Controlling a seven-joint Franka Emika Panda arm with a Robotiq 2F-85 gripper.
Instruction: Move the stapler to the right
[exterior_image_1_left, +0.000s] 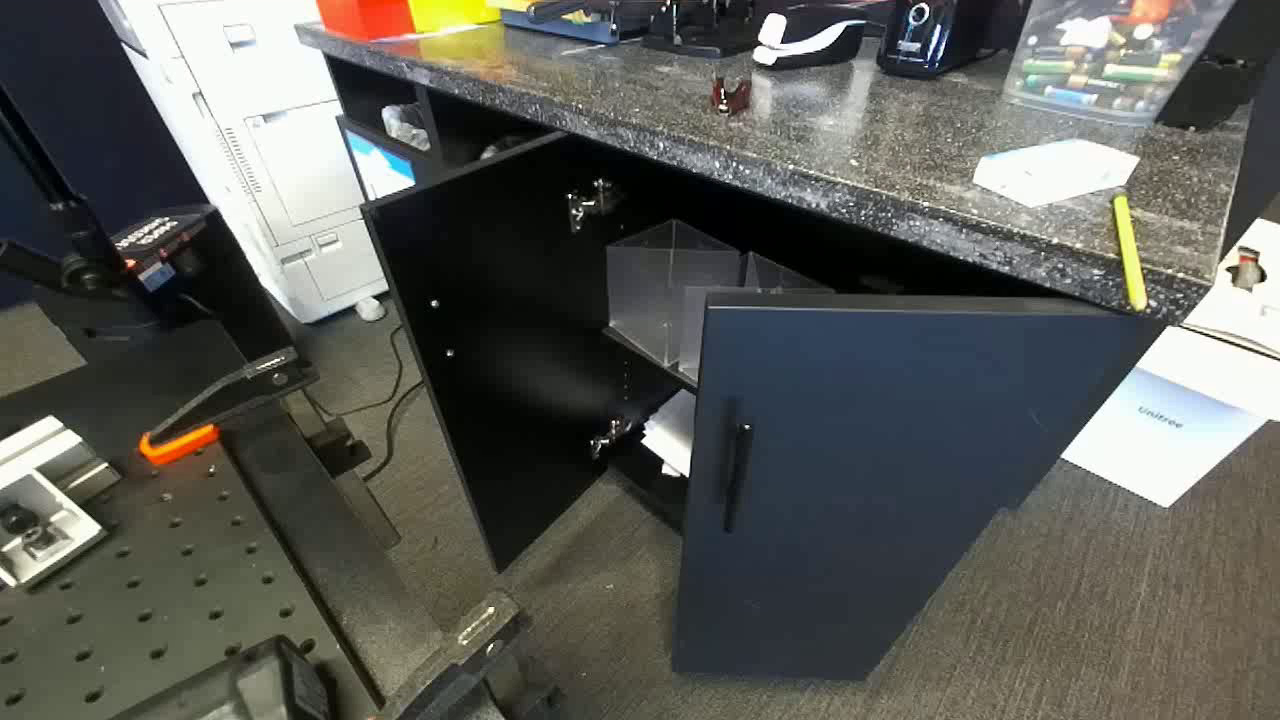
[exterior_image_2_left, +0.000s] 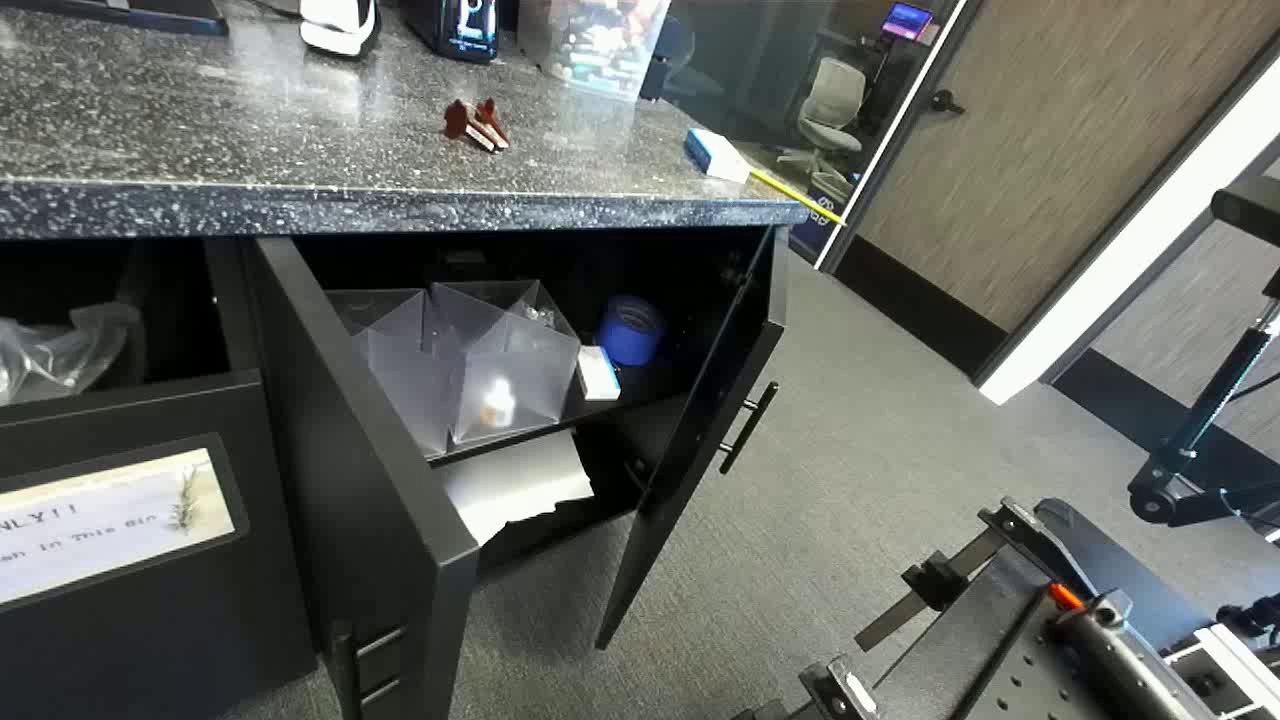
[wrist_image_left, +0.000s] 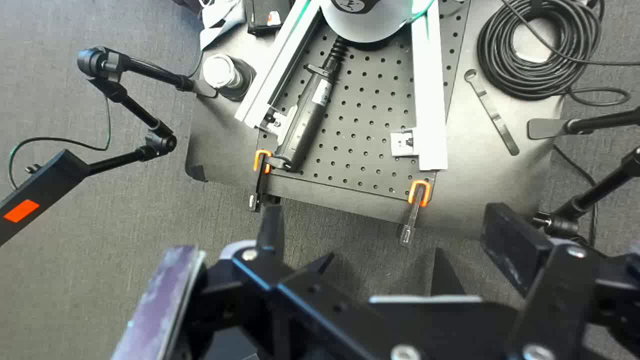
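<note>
The stapler (exterior_image_1_left: 731, 96) is a white-and-black thing on the speckled countertop (exterior_image_1_left: 560, 85), back from its front edge. It also shows in an exterior view (exterior_image_2_left: 477, 124), at the top of the picture. My gripper (wrist_image_left: 386, 222) shows only in the wrist view. Its two black fingers stand wide apart with nothing between them. They are over the floor by the front edge of the perforated mounting plate (wrist_image_left: 357, 125). The gripper is out of sight in both exterior views, and the stapler is out of view in the wrist view.
The stapler, a black box (exterior_image_1_left: 925, 38) and a clear bin of batteries (exterior_image_1_left: 1100, 75) stand behind a tiny dark reddish thing. A white box (exterior_image_1_left: 1058, 170) and a yellow pen (exterior_image_1_left: 1128, 250) lie to one side. Two cabinet doors (exterior_image_1_left: 880, 470) stand open below the countertop.
</note>
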